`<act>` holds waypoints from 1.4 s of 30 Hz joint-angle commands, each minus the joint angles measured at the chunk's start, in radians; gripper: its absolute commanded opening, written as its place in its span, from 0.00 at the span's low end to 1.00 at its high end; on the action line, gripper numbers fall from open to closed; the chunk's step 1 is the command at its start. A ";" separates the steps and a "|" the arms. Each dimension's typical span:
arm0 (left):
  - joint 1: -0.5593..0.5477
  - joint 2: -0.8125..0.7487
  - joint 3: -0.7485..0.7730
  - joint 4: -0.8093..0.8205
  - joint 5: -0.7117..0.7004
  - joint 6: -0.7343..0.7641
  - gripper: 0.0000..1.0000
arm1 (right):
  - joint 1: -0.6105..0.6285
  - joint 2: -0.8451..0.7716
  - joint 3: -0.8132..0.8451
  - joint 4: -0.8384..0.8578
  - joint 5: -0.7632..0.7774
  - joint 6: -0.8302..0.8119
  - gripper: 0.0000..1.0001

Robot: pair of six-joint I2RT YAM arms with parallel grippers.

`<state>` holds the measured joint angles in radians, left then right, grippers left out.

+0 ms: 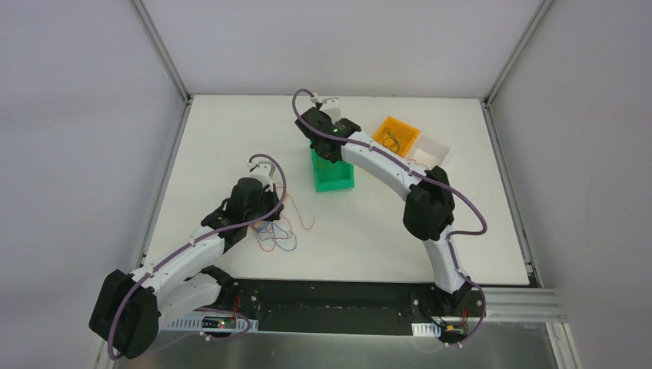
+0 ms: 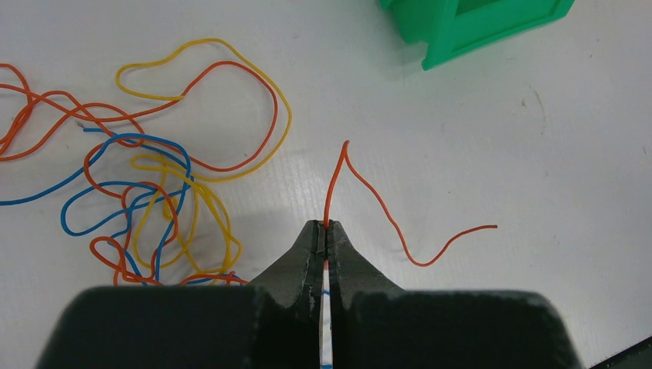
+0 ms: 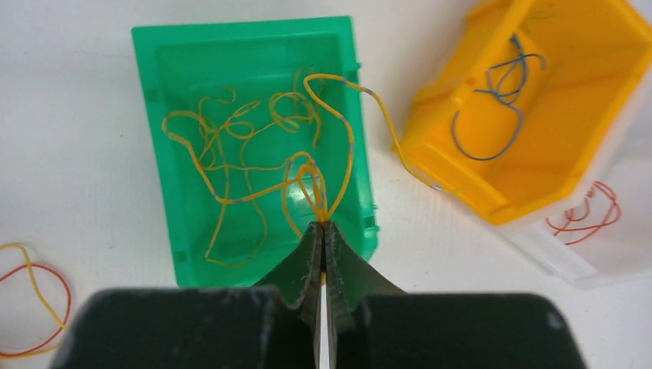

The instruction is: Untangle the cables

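Above the green bin (image 3: 246, 34), right hand (image 3: 323, 227) clamped on curly yellow wire (image 3: 330, 77); left hand (image 2: 326, 225) on kinked orange wire (image 2: 332, 184).

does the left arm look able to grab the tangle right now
Likely not yet: the left gripper is shut on an orange strand, though the tangle lies close beside it, unblocked.

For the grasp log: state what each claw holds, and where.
Left claw: an orange cable, below its sharp bend. Right claw: yellow cables, where their loops converge.
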<state>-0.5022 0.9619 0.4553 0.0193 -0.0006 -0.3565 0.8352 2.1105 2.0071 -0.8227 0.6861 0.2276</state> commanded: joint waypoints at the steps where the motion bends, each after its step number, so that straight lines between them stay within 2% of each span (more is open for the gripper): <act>1: 0.004 -0.016 -0.011 0.024 0.007 -0.008 0.00 | 0.000 0.057 0.103 -0.059 -0.094 0.013 0.00; 11: 0.002 -0.009 -0.009 0.027 0.007 -0.010 0.00 | -0.108 0.116 0.029 0.052 -0.489 0.110 0.00; 15: 0.004 -0.009 -0.009 0.027 0.006 -0.010 0.00 | -0.136 0.165 0.014 0.072 -0.573 0.128 0.00; 20: 0.003 -0.001 -0.007 0.028 0.008 -0.007 0.00 | -0.148 0.203 0.023 0.083 -0.599 0.129 0.00; 25: 0.004 -0.008 -0.013 0.052 0.062 0.013 0.00 | -0.145 0.133 0.051 0.071 -0.600 0.093 0.27; 30: 0.004 -0.016 -0.025 0.092 0.132 0.029 0.00 | -0.132 0.016 0.028 0.049 -0.567 0.060 0.44; 31: 0.004 -0.014 -0.028 0.102 0.152 0.032 0.00 | -0.130 -0.026 0.005 0.061 -0.560 0.061 0.52; 37: -0.003 0.020 -0.021 0.162 0.287 0.047 0.00 | -0.127 -0.240 -0.201 0.134 -0.586 0.040 0.72; 42: -0.051 0.024 0.037 0.157 0.375 0.054 0.00 | -0.104 -0.513 -0.543 0.313 -0.658 -0.012 0.91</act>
<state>-0.5125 0.9848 0.4355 0.1276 0.2630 -0.3294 0.7094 1.7855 1.6764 -0.6384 0.0879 0.2661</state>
